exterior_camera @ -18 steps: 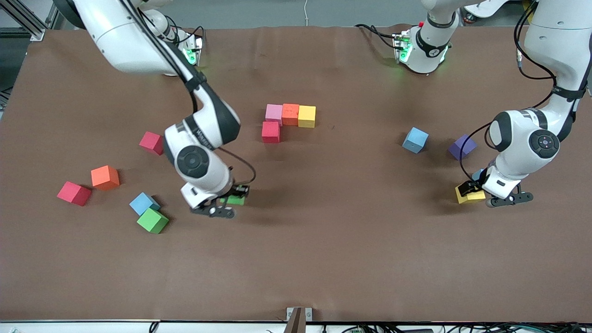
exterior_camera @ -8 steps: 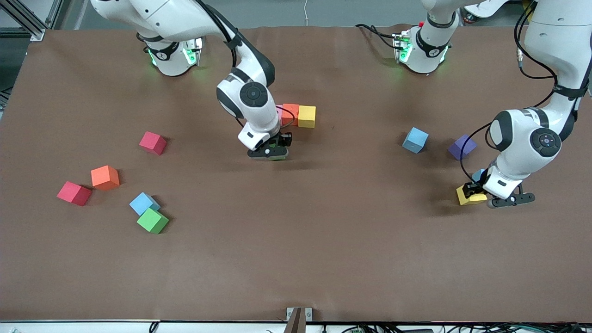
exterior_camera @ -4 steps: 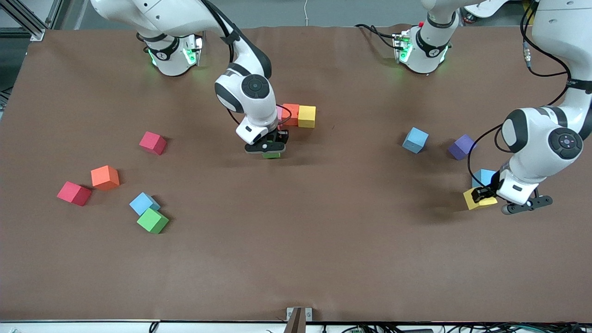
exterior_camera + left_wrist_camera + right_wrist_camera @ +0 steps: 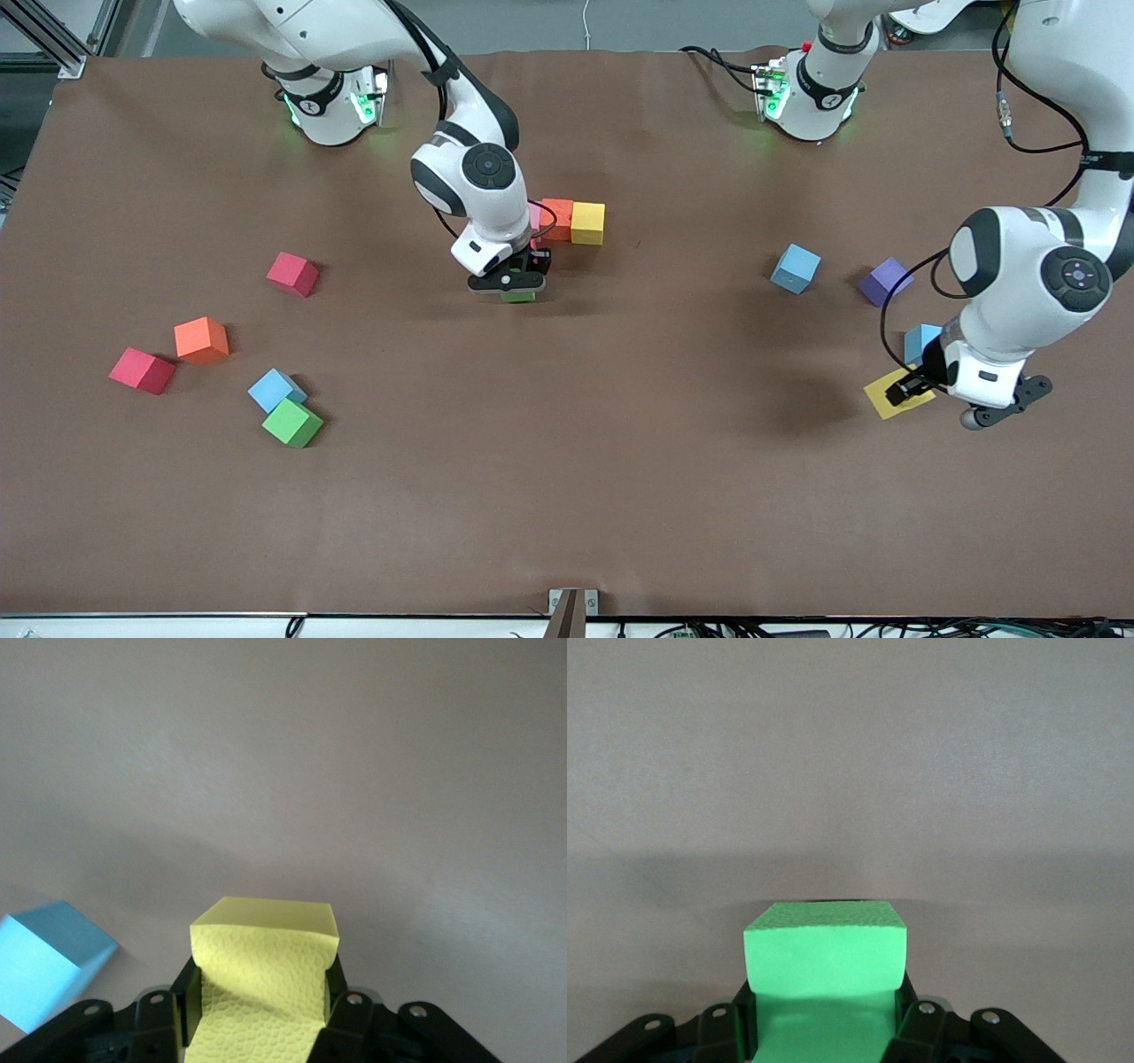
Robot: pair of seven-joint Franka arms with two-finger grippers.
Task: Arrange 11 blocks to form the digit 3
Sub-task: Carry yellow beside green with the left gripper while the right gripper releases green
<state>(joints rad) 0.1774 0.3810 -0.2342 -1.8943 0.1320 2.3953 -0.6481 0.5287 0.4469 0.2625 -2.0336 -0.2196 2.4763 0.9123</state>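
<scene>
Right gripper [image 4: 516, 285] grips a green cube [image 4: 826, 950] low beside the red cube of the started digit 3 [image 4: 571, 221]. It should be seated flush and square before letting go. Left gripper [image 4: 912, 387] clamps a yellow cube [image 4: 263, 945] over the table's left-arm end.

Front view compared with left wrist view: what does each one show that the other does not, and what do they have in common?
Only the front view shows the right gripper shut on a green cube beside the started figure's orange cube and yellow cube, plus the purple cube. Only the left wrist view shows the dimpled foam face pinched between the fingers. Both show the left gripper shut on a yellow cube, a blue cube beside it.
</scene>
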